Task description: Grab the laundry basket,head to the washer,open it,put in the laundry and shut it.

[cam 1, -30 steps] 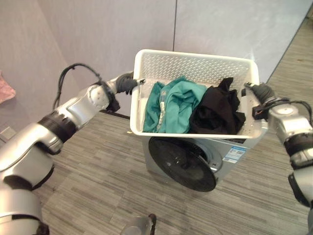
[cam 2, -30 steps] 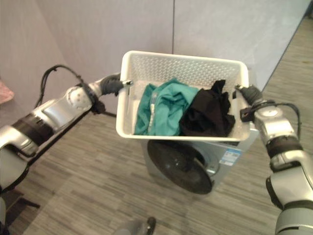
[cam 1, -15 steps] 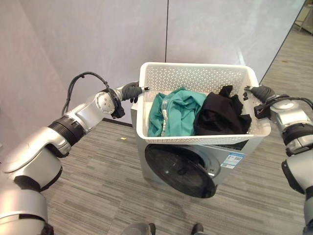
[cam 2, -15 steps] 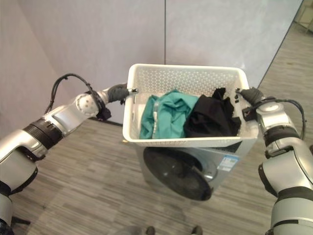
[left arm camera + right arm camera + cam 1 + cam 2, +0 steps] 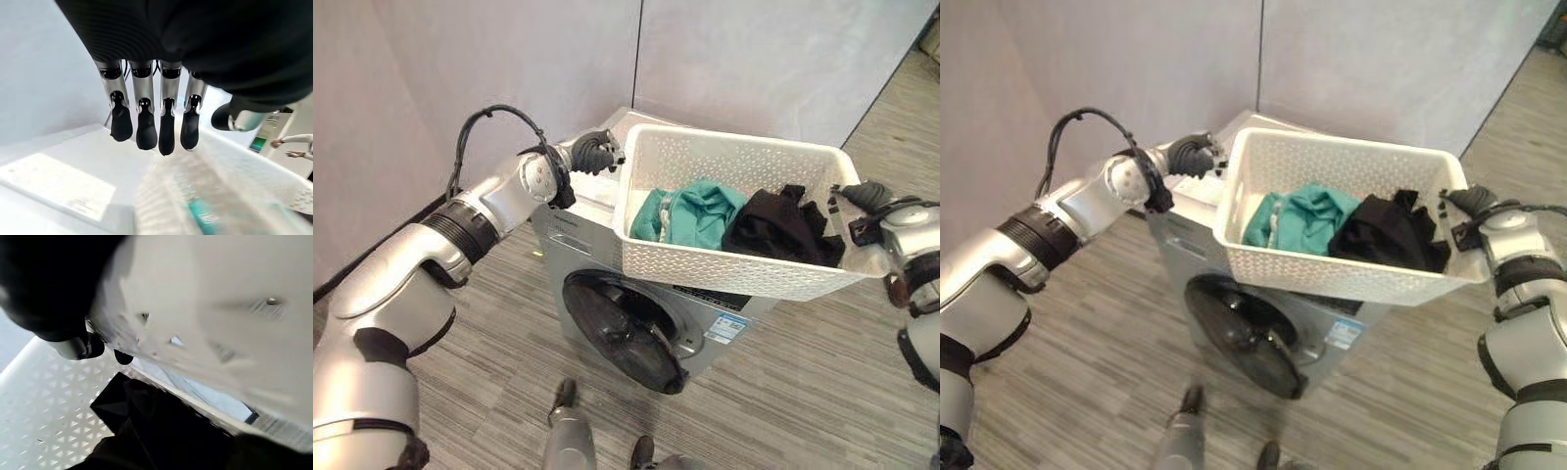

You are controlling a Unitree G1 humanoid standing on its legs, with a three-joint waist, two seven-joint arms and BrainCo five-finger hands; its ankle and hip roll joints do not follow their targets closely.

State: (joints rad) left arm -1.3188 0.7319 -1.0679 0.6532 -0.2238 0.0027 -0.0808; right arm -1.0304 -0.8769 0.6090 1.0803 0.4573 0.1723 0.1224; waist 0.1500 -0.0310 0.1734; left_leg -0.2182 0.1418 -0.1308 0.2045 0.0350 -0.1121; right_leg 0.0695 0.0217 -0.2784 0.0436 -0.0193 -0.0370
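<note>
Basket: the white perforated laundry basket (image 5: 724, 264) is held up by the right hand only, above the washer's top.
Laundry: a teal garment (image 5: 693, 213) and a black garment (image 5: 773, 227) lie side by side inside the basket.
Washer: the silver washer (image 5: 570, 257) stands below, its round dark door (image 5: 622, 331) open.
Left hand: the left hand (image 5: 592, 152) is at the basket's left end; fingers (image 5: 146, 132) straight, side by side.
Right hand: the right hand (image 5: 868, 196) is at the right end rim; cannot tell its finger pose.
Floor: grey striped floor (image 5: 499, 372).

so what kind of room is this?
Likely a staged laundry corner in an office or lab rather than a home: a silver front-load washer stands alone on grey wood-look flooring against plain partition walls, with a white laundry basket held above it.
</note>
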